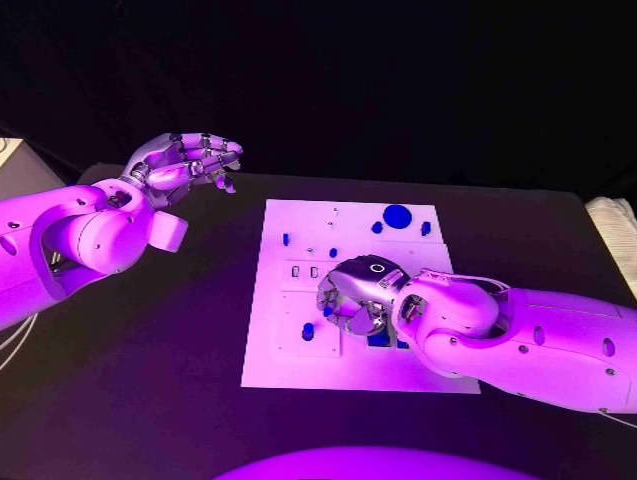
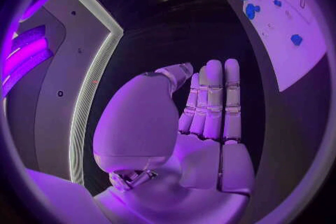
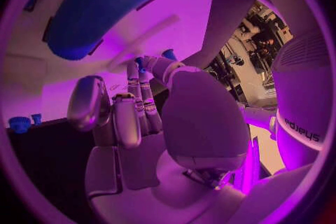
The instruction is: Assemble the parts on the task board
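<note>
2 hands split the work: the right hand (image 1: 359, 297), fingers curled low over the task board's (image 1: 304, 360) lower middle, whether holding a blue part I cannot tell, while the left hand (image 1: 188, 160) hovers empty-fingered over the table just left of the board's far-left corner.

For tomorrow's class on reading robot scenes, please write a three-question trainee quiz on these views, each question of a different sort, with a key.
1. True or false: the left robot hand is resting on the task board.
2. Multiple choice: the right robot hand is
A) above the task board
B) off the table's far edge
C) beside the white cloth
3. Fill in: the large round blue part lies near the board's ____ edge, as seen from the robot.

Key
1. False: it is raised beyond the board's left side, holding nothing.
2. A
3. far
</note>
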Available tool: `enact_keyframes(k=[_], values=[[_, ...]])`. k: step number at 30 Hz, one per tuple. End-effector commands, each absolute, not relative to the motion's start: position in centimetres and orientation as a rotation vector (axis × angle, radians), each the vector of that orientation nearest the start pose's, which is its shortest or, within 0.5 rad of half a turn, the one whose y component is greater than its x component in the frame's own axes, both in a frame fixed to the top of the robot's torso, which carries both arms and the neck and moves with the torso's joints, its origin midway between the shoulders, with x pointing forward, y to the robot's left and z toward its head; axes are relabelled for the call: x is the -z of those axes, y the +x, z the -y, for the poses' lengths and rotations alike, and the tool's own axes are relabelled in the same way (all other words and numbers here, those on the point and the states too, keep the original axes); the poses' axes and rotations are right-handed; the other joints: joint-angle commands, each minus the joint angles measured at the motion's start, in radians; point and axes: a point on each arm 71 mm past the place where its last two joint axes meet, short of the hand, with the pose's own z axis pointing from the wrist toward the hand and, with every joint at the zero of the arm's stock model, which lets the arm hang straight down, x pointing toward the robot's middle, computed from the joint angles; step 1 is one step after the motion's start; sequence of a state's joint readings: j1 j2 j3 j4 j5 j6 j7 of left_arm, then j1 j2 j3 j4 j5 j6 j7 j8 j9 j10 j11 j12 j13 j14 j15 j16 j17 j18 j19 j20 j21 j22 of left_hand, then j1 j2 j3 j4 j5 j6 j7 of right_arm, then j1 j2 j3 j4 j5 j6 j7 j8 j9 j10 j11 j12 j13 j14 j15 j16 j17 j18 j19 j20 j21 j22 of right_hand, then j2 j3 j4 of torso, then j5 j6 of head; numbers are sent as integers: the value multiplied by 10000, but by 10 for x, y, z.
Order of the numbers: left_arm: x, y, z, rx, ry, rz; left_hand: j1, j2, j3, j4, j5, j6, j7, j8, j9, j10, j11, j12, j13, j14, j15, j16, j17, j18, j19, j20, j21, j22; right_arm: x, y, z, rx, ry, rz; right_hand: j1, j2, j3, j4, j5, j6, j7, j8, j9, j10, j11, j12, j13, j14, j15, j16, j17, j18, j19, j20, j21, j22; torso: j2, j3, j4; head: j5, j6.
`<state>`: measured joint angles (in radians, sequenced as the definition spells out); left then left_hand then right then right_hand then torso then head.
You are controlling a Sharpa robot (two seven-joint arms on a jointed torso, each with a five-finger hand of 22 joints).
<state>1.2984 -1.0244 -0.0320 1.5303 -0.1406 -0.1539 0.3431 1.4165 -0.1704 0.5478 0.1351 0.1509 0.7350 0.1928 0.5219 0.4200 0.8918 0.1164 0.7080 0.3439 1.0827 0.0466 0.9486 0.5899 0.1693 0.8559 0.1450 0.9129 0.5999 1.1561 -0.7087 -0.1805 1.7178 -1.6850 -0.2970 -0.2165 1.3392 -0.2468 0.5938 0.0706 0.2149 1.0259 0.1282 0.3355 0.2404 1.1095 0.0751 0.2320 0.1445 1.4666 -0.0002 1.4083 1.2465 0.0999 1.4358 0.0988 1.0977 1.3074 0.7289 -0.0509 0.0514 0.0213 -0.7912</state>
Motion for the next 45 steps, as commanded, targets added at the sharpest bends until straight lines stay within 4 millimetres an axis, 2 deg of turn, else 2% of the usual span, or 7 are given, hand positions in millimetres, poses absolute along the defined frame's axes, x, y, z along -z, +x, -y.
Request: enact_keyframes(k=[1, 7, 12, 15, 19, 23, 45], values=[[125, 494, -287, 15054, -9212, -14282, -106, 10, -27, -16, -67, 27, 68, -28, -23, 66, 22, 1, -19, 67, 16, 14, -14, 135, 49, 48, -39, -13, 230, 397, 84, -7884, -4973, -17074, -85, 15, 32, 7, -61, 84, 21, 31, 19, 61, -5, -33, -18, 362, -63, -13, -18, -127, 12, -58, 60, 421, -4, 1, -2, 2, -10], [125, 494, -287, 15043, -9224, -14301, -106, 9, -27, -18, -68, 26, 67, -29, -24, 66, 21, 2, -20, 69, 16, 16, -14, 136, 50, 48, -39, -13, 229, 398, 84, -7887, -4840, -17009, -139, -7, 21, 15, -66, 91, 22, 29, 31, 91, -7, -55, -41, 362, -67, -13, -18, -131, 20, -63, 79, 433, -3, -1, 2, -11, -16], [125, 494, -287, 15041, -9231, -14318, -107, 7, -30, -25, -70, 25, 66, -32, -31, 67, 20, 4, -25, 78, 14, 24, -14, 136, 56, 48, -39, -14, 229, 398, 84, -7783, -4742, -16971, -47, 155, 184, -90, -83, 177, 4, 61, 92, 246, -44, -108, -109, 368, -100, -7, -12, -140, 47, -90, 134, 473, 0, -9, 2, -23, -19], [125, 494, -287, 15043, -9232, -14326, -107, 7, -30, -25, -70, 25, 66, -32, -31, 67, 20, 4, -25, 78, 14, 24, -14, 136, 56, 48, -39, -14, 229, 399, 84, -7695, -4692, -16921, 149, 354, 432, -338, -254, 308, -5, 134, 193, 486, -90, -158, -157, 381, -146, 10, 10, -166, 102, -134, 285, 564, -4, -9, 5, -29, -22], [125, 494, -287, 15038, -9238, -14335, -107, 7, -30, -25, -70, 25, 66, -32, -31, 67, 20, 4, -25, 78, 14, 24, -14, 136, 56, 48, -39, -14, 228, 399, 84, -7593, -4633, -16863, 328, 533, 769, -674, -94, 366, 10, 180, 310, 735, -117, -230, -188, 409, -183, 64, 94, -211, 181, -184, 546, 719, -3, -8, 4, -34, -32], [125, 494, -288, 15027, -9246, -14343, -111, 5, -34, -30, -73, 25, 65, -33, -38, 68, 19, 6, -30, 87, 13, 31, -13, 137, 61, 48, -40, -15, 228, 399, 84, -7547, -4579, -16807, 343, 598, 986, -884, -128, 403, -1, 199, 391, 904, -138, -281, -200, 407, -200, 60, 69, -224, 198, -209, 636, 792, -9, -9, 1, -39, -45], [126, 496, -292, 14915, -9296, -14337, -146, -14, -60, -38, -81, 24, 65, -41, -66, 68, 19, 10, -54, 114, 12, 58, -14, 138, 81, 50, -46, -22, 219, 391, 91, -8156, -3966, -16340, 197, 577, 1058, -991, -211, 464, -7, 227, 475, 1040, -155, -332, -201, 402, -212, 50, 41, -234, 205, -223, 703, 851, -18, -1, -3, -111, 6]])
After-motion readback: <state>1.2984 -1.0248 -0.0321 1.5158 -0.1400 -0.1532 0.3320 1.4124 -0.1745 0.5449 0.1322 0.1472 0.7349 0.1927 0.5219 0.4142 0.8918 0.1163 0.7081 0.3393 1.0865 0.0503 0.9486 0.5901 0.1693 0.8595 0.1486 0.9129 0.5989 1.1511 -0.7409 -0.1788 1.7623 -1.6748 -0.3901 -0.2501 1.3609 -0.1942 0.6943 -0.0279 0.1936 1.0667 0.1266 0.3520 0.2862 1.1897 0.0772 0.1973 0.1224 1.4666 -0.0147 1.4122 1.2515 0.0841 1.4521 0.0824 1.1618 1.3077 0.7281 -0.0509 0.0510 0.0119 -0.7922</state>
